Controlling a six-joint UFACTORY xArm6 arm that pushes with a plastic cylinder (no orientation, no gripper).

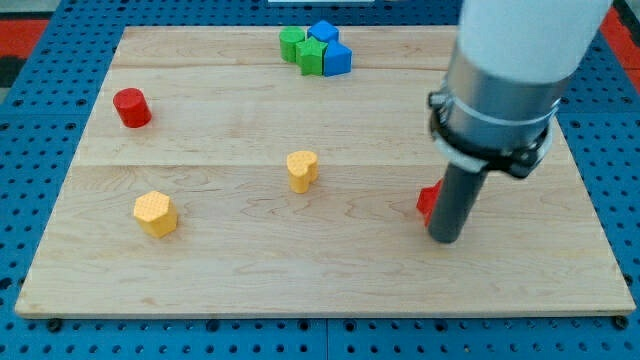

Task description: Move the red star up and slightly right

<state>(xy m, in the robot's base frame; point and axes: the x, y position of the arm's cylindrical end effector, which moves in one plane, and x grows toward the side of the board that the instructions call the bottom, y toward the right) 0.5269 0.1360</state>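
1. We are seeing the red star sitting on the wooden board at the view's right, mostly hidden behind our rod.
2. My tip is resting just right of and below it, touching or nearly; no jaws here, only a rod.
3. We are judging the push as going up and slightly right.

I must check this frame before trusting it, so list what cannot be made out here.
- Red star, camera view: mostly hidden behind my rod; only a sliver shows at the rod's left, so its shape is unconfirmed.
- My tip: whether it touches the star cannot be told.
- Green blocks and blue blocks at the view's top: packed together, count and shapes unclear.
- Arm: cut off by the top edge.
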